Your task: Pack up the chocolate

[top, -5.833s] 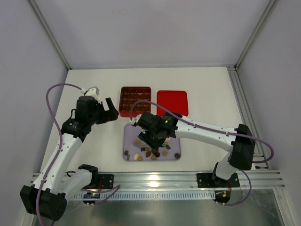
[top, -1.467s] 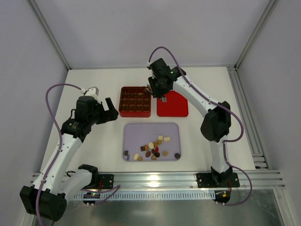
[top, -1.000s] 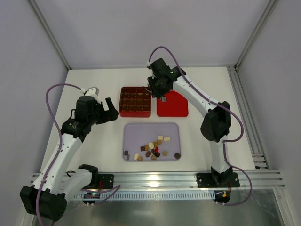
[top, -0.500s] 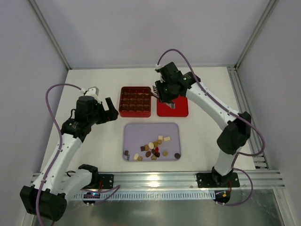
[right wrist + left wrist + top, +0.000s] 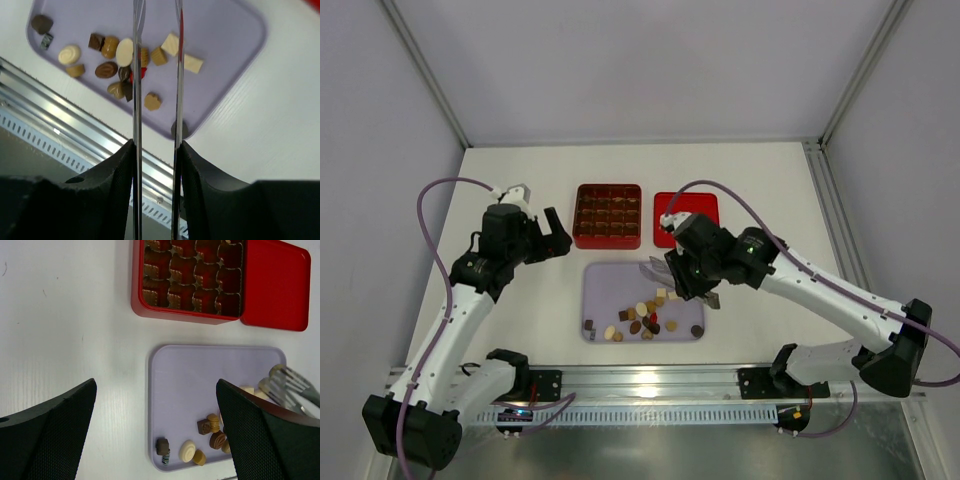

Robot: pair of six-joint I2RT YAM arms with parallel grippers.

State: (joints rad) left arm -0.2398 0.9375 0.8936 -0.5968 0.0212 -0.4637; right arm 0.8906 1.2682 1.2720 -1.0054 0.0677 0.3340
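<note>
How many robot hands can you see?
2. The left gripper, open, hangs left of the red box. The right gripper holds tongs over the tray. None seem hidden.

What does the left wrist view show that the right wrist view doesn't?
Left wrist only: the red square box with gridded compartments. Right wrist only: the metal rail at the table's near edge, and the tweezer arms seen lengthwise. Both: the pale lilac rectangular tray with the loose chocolates, and at least a corner of the flat red lid.
</note>
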